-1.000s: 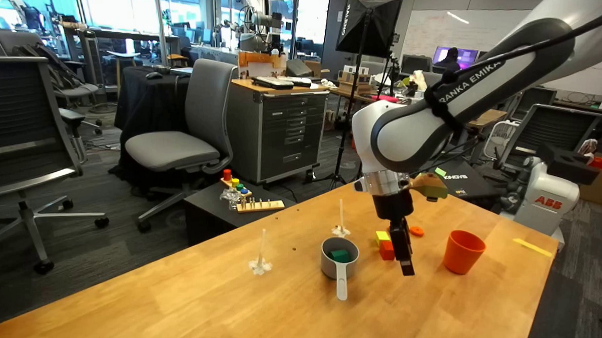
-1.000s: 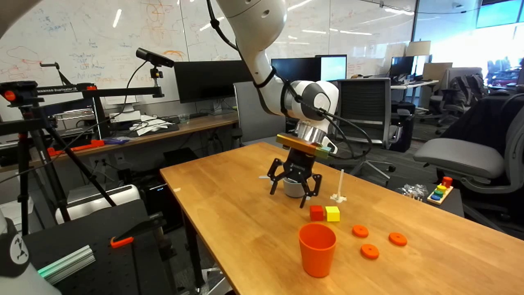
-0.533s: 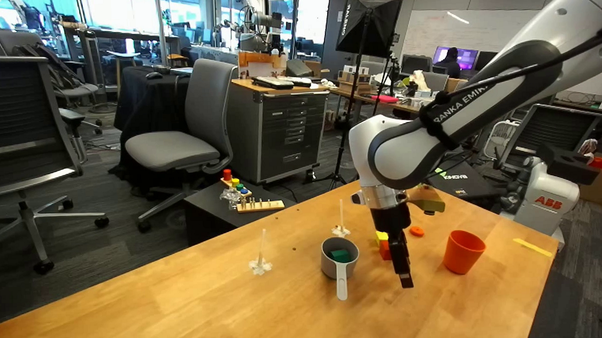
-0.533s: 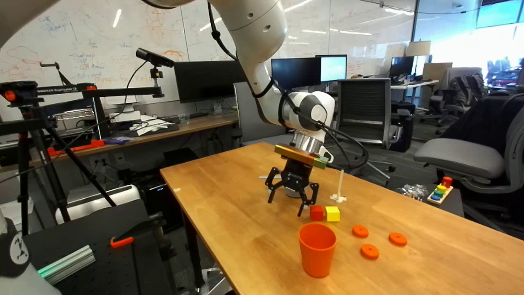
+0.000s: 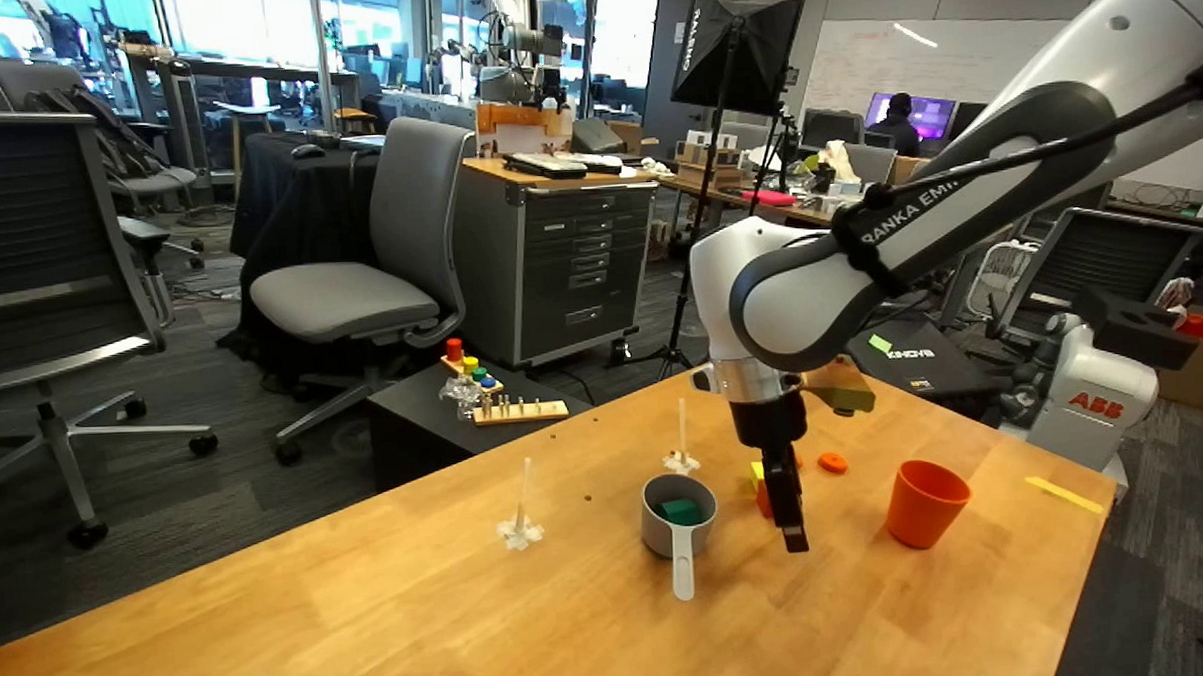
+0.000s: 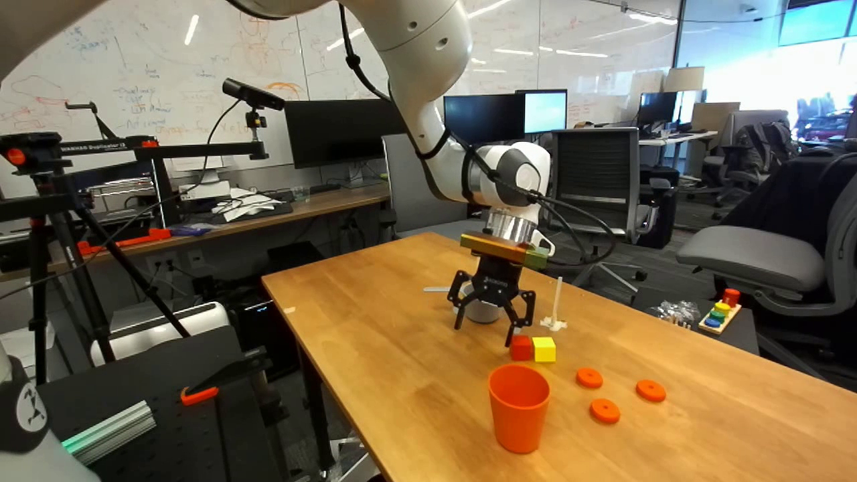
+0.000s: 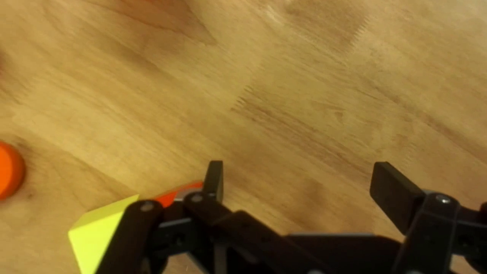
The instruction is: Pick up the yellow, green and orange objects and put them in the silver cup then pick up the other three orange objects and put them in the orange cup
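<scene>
Seeing the gripper (image 6: 483, 336) spread wide around nothing, with the orange-red cube (image 6: 522, 349) just outside 1 fingertip (image 7: 215, 177) (maybe touching) and the yellow cube (image 6: 544, 350) right past it, so probably gotta scoot that way before closing, then off to the silver cup (image 5: 659, 542) with the green block (image 5: 681, 512) inside.

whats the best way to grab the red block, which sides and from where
Probably from straight above, pinching the red block by its flat side toward the orange cup and the one opposite: both look free, while the yellow block crowds a neighbouring side, leaving little room there.
</scene>
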You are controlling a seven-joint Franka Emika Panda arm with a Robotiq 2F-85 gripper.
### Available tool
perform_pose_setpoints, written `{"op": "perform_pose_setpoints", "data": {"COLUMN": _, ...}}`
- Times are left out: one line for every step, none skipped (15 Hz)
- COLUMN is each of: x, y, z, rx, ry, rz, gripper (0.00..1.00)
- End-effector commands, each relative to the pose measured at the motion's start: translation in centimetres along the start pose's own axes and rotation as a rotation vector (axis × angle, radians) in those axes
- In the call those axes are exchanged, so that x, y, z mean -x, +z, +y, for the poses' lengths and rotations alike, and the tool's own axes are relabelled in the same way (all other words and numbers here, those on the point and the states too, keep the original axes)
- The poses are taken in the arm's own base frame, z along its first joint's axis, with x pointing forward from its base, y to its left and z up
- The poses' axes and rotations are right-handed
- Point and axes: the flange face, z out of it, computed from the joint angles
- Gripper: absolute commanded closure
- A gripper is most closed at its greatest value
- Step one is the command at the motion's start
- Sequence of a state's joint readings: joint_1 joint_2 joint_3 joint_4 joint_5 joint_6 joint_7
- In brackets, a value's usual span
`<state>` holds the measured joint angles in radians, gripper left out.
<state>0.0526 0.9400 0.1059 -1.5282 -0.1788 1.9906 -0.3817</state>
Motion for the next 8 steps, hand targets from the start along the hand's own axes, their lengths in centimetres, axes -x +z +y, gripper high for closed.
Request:
{"op": "perform_pose_setpoints", "data": {"x": -0.55, "y": -1.10, "z": 0.63, "rx": 0.033, "ry": 0.011, "rz": 0.017, "gripper": 0.00}}
{"op": "perform_pose_setpoints", "data": {"x": -0.55, "y": -1.15, "z": 0.76, "rx": 0.031, "ry": 0.013, "rz": 0.019, "gripper": 0.00}}
{"op": "perform_pose_setpoints", "data": {"x": -0.55, "y": -1.16, "z": 0.86, "rx": 0.030, "ry": 0.016, "rz": 0.019, "gripper": 0.00}}
{"op": "perform_pose_setpoints", "data": {"x": -0.55, "y": -1.18, "z": 0.95, "rx": 0.025, "ry": 0.018, "rz": 0.023, "gripper": 0.00}}
{"op": "perform_pose_setpoints", "data": {"x": -0.50, "y": -1.20, "z": 1.05, "rx": 0.024, "ry": 0.021, "rz": 0.025, "gripper": 0.00}}
{"op": "perform_pose_setpoints", "data": {"x": -0.44, "y": -1.23, "z": 1.11, "rx": 0.017, "ry": 0.023, "rz": 0.021, "gripper": 0.00}}
{"op": "perform_pose_setpoints", "data": {"x": -0.41, "y": -1.40, "z": 1.02, "rx": 0.010, "ry": 0.023, "rz": 0.020, "gripper": 0.00}}
{"op": "perform_pose_setpoints", "data": {"x": -0.33, "y": -1.70, "z": 0.72, "rx": 0.018, "ry": 0.021, "rz": -0.004, "gripper": 0.00}}
